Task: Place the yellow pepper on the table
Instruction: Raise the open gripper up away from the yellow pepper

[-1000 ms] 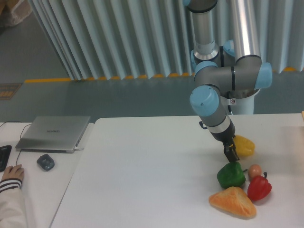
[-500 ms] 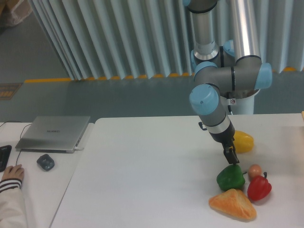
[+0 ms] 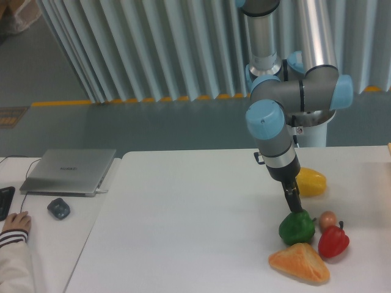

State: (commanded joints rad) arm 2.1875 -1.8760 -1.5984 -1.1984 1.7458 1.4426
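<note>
The arm descends from above, bends at its grey elbow joints with blue caps, and angles the wrist down and slightly rightward toward the table (image 3: 183,232). The end effector (image 3: 295,204) points downward, its dark tip just above the green pepper (image 3: 297,227) and just left of the yellow pepper (image 3: 310,181). The fingers appear narrow and together, but at this size it cannot be told whether they are open or closed; nothing is seen held between them.

The yellow pepper lies on its side on the table, partly behind the wrist, apart from the fingertips. It sits near the table's right side, behind the other items.

In front of it stand the green pepper, a small tan round item (image 3: 328,219), a red pepper (image 3: 333,240) and an orange-tan bread wedge (image 3: 299,261), closely grouped near the front right. The bread lies close to the lower frame edge.

The table's left and centre surface is bare white. Its rounded back-left corner meets an adjoining desk carrying a laptop (image 3: 69,171) and mouse (image 3: 58,208), with a person's hand (image 3: 16,221) at the left edge.
</note>
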